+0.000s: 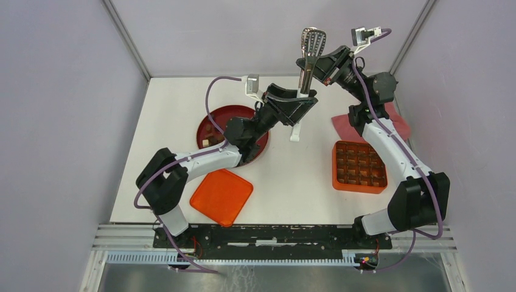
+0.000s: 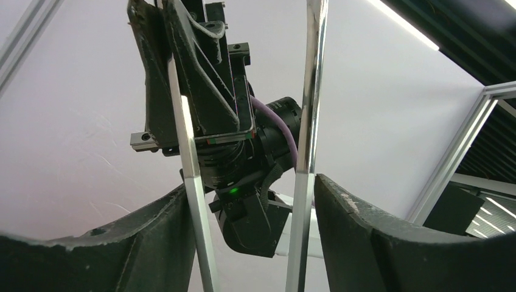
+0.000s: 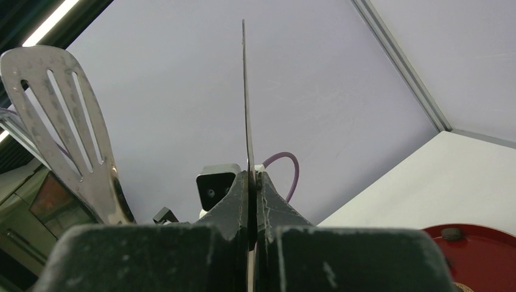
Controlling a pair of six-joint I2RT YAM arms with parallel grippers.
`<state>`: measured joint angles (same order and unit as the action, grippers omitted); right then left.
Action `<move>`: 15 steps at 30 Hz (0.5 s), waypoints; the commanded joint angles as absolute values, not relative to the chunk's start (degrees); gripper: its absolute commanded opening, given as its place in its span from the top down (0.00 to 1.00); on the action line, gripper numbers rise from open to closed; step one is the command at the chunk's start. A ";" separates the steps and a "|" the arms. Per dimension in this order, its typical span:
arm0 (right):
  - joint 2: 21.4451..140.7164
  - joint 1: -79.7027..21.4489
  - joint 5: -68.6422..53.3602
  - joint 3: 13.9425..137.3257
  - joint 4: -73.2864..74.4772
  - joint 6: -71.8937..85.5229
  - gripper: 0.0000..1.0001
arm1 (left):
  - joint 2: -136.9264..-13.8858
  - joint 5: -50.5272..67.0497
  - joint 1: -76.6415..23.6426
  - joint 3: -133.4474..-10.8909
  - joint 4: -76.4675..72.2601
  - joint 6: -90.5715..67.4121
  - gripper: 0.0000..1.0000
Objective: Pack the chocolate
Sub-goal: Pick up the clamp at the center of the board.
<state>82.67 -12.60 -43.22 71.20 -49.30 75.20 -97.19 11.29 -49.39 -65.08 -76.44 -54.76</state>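
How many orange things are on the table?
2: a flat square orange lid at the near left, and a square orange box with grid compartments on the right.

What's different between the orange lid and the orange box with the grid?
The orange lid is plain and smooth; the orange box is divided into a grid of compartments. The lid lies rotated diagonally on the left; the box sits straight on the right. Both are orange and square.

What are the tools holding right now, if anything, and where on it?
Both hold the tongs. The right tool is shut on one arm, just below its slotted head; the left tool seems to clasp both arms lower down.
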 commanded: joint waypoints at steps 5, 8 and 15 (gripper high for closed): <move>82.10 -11.67 -41.67 73.22 -53.78 76.15 1.00 | -98.06 15.61 -49.65 -65.82 -77.77 -56.69 0.32; 82.06 -11.69 -41.75 73.08 -53.83 76.12 1.00 | -98.45 15.72 -49.64 -66.03 -78.21 -57.27 0.35; 81.48 -11.64 -42.17 72.13 -53.90 75.35 1.00 | -98.64 16.02 -49.33 -66.97 -78.27 -57.73 0.53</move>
<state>82.67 -11.88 -44.18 71.20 -50.39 74.87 -98.00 14.06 -49.21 -65.10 -75.96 -56.49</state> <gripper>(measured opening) 0.027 0.576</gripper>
